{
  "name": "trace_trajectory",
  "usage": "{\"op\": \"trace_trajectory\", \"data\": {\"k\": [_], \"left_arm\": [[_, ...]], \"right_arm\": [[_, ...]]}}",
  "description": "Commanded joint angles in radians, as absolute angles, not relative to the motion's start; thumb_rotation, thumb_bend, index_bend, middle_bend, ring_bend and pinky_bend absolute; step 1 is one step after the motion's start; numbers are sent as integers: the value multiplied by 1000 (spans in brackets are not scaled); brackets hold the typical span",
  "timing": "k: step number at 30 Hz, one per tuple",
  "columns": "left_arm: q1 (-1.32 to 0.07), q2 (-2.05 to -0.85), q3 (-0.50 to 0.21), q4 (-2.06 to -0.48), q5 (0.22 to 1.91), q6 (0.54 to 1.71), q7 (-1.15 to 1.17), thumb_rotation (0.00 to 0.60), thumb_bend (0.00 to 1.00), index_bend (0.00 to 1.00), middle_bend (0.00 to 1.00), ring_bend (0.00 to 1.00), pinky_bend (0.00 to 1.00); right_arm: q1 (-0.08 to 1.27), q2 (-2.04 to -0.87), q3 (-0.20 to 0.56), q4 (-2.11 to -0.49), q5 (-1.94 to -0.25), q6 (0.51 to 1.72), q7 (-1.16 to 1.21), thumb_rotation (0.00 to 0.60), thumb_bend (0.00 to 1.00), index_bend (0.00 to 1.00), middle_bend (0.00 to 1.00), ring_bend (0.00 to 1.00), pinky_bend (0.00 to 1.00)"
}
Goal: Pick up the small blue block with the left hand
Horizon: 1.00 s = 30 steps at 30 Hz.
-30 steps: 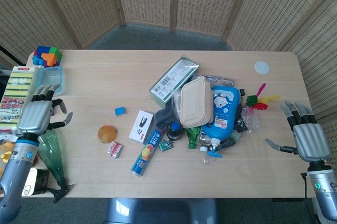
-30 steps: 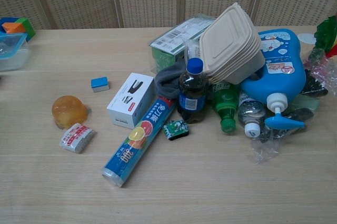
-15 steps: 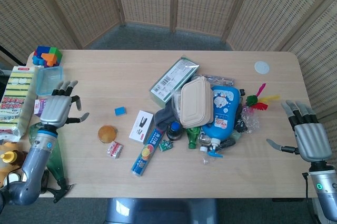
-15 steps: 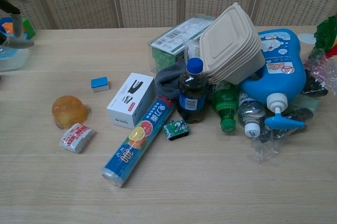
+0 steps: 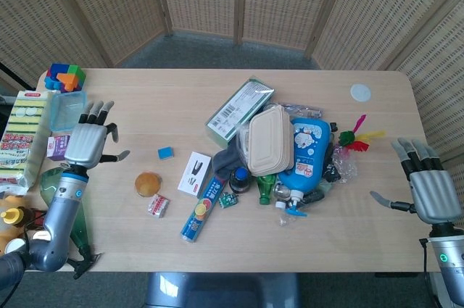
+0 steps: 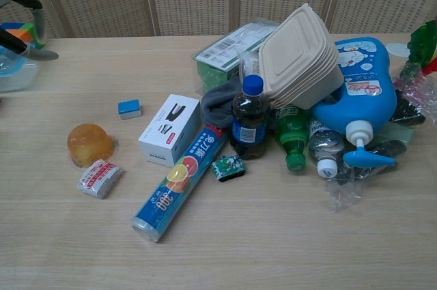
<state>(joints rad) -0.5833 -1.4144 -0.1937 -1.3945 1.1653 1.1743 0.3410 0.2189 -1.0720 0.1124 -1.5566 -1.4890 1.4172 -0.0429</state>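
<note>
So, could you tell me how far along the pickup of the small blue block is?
Nothing is done yet: the small blue block lies on the table, untouched. In hand: the left hand hovers open to its left, holding nothing. Left: reach it, grip and lift. The right hand waits open.

Both views are evenly and brightly lit from overhead, with only short, soft shadows beneath the clutter on the pale bench (image 5: 304, 250). Focus is sharp across the head view; the chest view is slightly softer (mild grain in the wood). A faint sheen shows on the blue Doraemon bottle (image 6: 362, 92).
</note>
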Motion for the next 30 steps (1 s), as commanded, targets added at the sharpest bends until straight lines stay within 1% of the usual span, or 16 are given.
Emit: {"op": "trace_trajectory", "data": {"k": [1, 4, 6, 8, 14, 15, 24, 30], "left_arm": [[-588, -1420, -192, -1389, 1170, 1168, 342, 524, 28, 370, 1, 0, 0], [-592, -1425, -192, -1383, 1174, 1165, 346, 559, 29, 259, 0, 0, 0], [-593, -1430, -193, -1380, 1171, 1162, 349, 564, 28, 223, 0, 0, 0], [-594, -1438, -196, -1374, 1169, 1161, 345, 567, 28, 252, 0, 0, 0], [-601, -1473, -200, -1330, 1165, 1146, 316, 569, 30, 419, 0, 0, 0], [-602, -1480, -201, -1323, 1166, 1144, 310, 569, 30, 431, 0, 0, 0], [-614, -1546, -196, -1236, 1183, 1127, 270, 565, 31, 440, 0, 0, 0], [-620, -1596, -191, -1171, 1181, 1095, 233, 568, 31, 434, 0, 0, 0]], "right_arm": [[217, -1069, 113, -1558, -1489, 1419, -44, 238, 178, 0, 0, 0, 0], [216, -1066, 113, -1561, -1490, 1421, -44, 235, 178, 0, 0, 0, 0], [214, -1063, 113, -1563, -1491, 1424, -46, 236, 177, 0, 0, 0, 0], [212, -1061, 114, -1565, -1491, 1426, -46, 235, 178, 0, 0, 0, 0], [207, -1053, 113, -1571, -1491, 1431, -49, 238, 178, 0, 0, 0, 0], [206, -1052, 113, -1572, -1491, 1432, -49, 238, 178, 0, 0, 0, 0], [197, -1037, 113, -1586, -1487, 1440, -54, 236, 177, 0, 0, 0, 0], [195, -1034, 113, -1590, -1487, 1439, -54, 235, 178, 0, 0, 0, 0]]}}
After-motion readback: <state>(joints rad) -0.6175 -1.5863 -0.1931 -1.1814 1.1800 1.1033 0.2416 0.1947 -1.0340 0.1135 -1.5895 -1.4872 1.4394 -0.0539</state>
